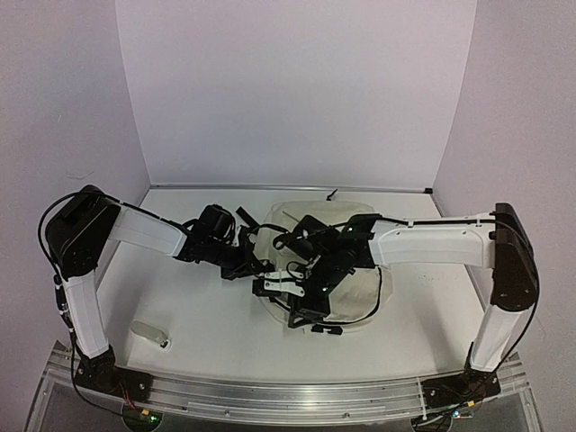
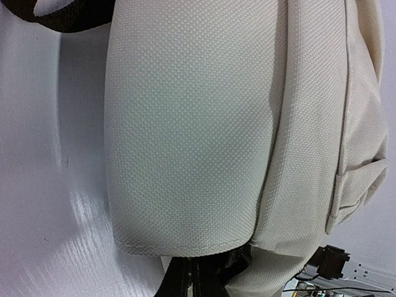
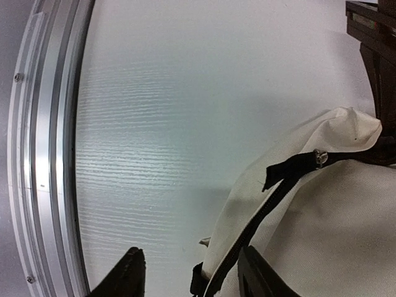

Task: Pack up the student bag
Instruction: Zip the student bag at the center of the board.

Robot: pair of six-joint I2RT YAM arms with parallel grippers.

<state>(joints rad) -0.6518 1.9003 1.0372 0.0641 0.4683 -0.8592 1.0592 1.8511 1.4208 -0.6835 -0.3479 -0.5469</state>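
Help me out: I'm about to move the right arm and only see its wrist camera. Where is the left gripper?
Observer: The left gripper is shut, at the left edge of the student bag.
Operator: Is it pinching fabric?
Observer: I can't tell. Its wrist camera shows the bag's cream side panel filling the frame right above it.
Operator: Anything loose on the table?
Observer: One small pale object lies near the base of the left arm, apart from the bag.
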